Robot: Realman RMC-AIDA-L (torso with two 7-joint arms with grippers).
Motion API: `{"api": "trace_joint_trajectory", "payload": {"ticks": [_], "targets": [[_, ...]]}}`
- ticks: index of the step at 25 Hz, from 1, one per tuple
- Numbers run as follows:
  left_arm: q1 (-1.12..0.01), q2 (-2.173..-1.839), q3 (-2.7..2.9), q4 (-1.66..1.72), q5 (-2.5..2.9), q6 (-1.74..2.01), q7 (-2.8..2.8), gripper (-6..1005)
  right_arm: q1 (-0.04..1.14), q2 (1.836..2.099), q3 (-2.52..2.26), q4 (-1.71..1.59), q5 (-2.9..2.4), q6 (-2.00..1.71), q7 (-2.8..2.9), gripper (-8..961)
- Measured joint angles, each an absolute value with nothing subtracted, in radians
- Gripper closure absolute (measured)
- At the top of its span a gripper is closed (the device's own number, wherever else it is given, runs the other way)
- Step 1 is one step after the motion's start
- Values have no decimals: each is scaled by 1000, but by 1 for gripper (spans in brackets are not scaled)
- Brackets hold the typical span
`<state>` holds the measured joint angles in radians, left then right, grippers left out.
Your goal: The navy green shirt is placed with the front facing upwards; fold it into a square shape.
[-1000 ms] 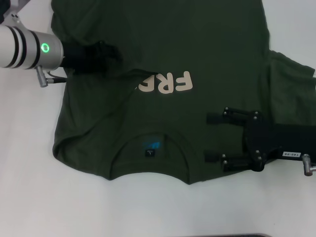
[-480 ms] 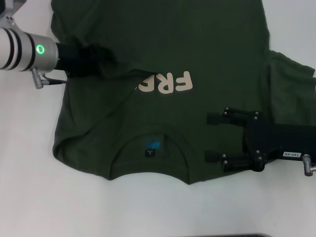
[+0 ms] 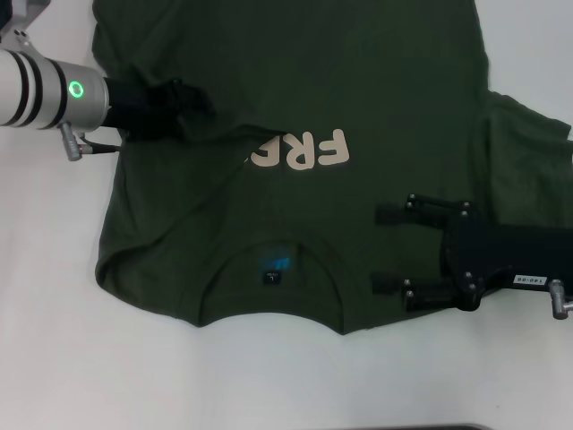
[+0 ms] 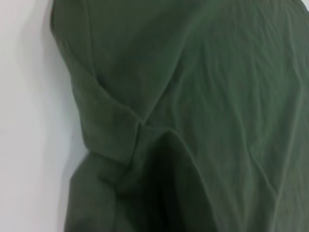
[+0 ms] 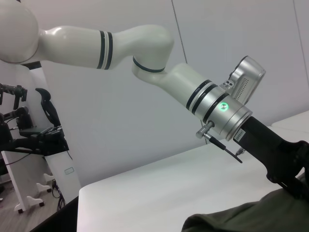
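In the head view, the navy green shirt was spread on the white table with the front facing up. The cream lettering was seen on the chest, upside down from the camera, and only the letters "FRE" were readable because a fold of cloth covered the rest. The collar was turned toward the robot, and a small blue neck label was seen inside it. The shirt's side on the robot's left was folded inward, so a rounded edge was formed there, while the sleeve on the robot's right still lay flat toward the table's edge. Some wrinkles were seen across the chest.

The left gripper was placed at the folded side of the shirt, beside the lettering. It was dark against the dark cloth, so it could not be told how its fingers stood or whether cloth was held. The right gripper was held over the shoulder area on the robot's right, near the collar. Its two fingers were spread wide apart and nothing was held between them.

In the left wrist view, only green cloth was seen from close, with a seam and a raised fold beside the white table.

In the right wrist view, the left arm was seen reaching down to a bunched part of the shirt.
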<state>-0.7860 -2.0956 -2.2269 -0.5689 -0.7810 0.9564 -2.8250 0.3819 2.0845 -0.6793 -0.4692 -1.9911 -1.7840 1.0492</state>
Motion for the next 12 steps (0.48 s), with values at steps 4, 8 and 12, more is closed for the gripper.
{"api": "trace_joint_trajectory", "payload": {"ticks": [4,8,12], "targets": [[-787,-2097,-2226,-564,-783,957,-2829,416,381,2084,-678,-468,-1992,-1785,1049,50],[-782,-2098,-2223,-567,-774,961,-2850,416,380,2085,-677,-469,-1993,-1786,1049,50],[-775,-2089,-2227,-573,-773,967,-2862,416,378,2084,-676,-468,-1993,-1787,1049,50]]}}
